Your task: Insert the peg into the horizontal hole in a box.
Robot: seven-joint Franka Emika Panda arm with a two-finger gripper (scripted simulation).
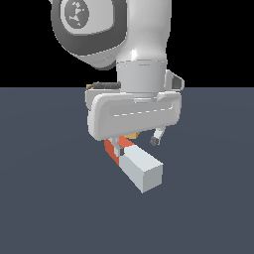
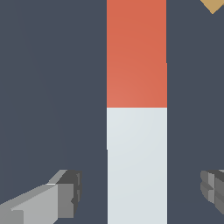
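The peg (image 1: 140, 170) lies on the dark floor, its red-orange end under the hand and its white-grey end pointing toward the camera. In the wrist view the peg (image 2: 136, 131) runs between the fingers. My gripper (image 1: 137, 145) is open and low over the peg. Its fingers (image 2: 70, 192) stand on either side of the white-grey part, with a gap on each side. The tan box is mostly hidden behind the hand; a sliver (image 1: 131, 135) shows below the hand and a corner (image 2: 213, 5) shows in the wrist view. The hole is out of view.
The dark grey-blue floor (image 1: 44, 198) stretches all around. The arm's large white-grey body (image 1: 114, 34) fills the upper middle of the exterior view.
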